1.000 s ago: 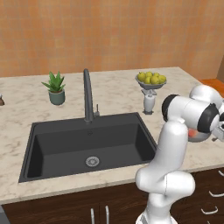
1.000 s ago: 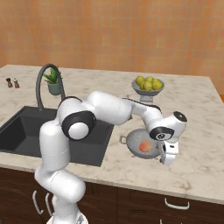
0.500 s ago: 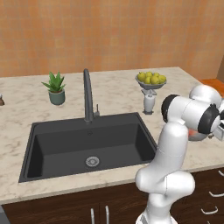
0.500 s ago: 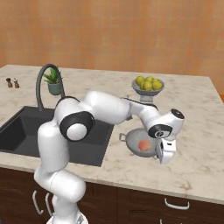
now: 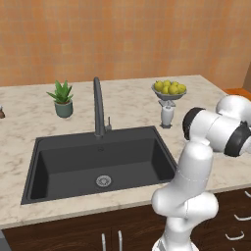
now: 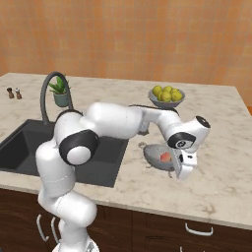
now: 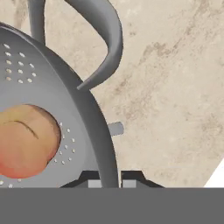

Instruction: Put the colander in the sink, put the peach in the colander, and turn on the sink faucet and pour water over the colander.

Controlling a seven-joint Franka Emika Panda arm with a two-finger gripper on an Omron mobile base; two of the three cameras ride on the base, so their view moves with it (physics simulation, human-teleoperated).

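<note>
The colander [image 6: 153, 155], a small silver perforated bowl, is tilted a little above the marble counter just right of the sink [image 6: 24, 142]. The peach [image 6: 166, 157] lies inside it. My gripper [image 6: 174, 166] is at the colander's right rim. In the hand view the colander [image 7: 43, 87] has its rim running between my two fingertips, and the gripper [image 7: 113, 181] is shut on that rim. The peach [image 7: 24, 146] lies left of it and a loop handle [image 7: 105, 39] curves above. The dark sink [image 5: 73, 162] and gooseneck faucet [image 5: 98, 105] lie to the left. No water is running.
A grey pedestal bowl of yellow-green fruit [image 6: 166, 96] stands behind the colander. A potted plant [image 5: 62, 98] sits left of the faucet, and two small shakers [image 6: 14, 92] stand far left. The counter's front edge runs close below the colander.
The hand has edged slightly left onto the colander's rim. The colander and peach have shifted only a little; the base has not moved.
</note>
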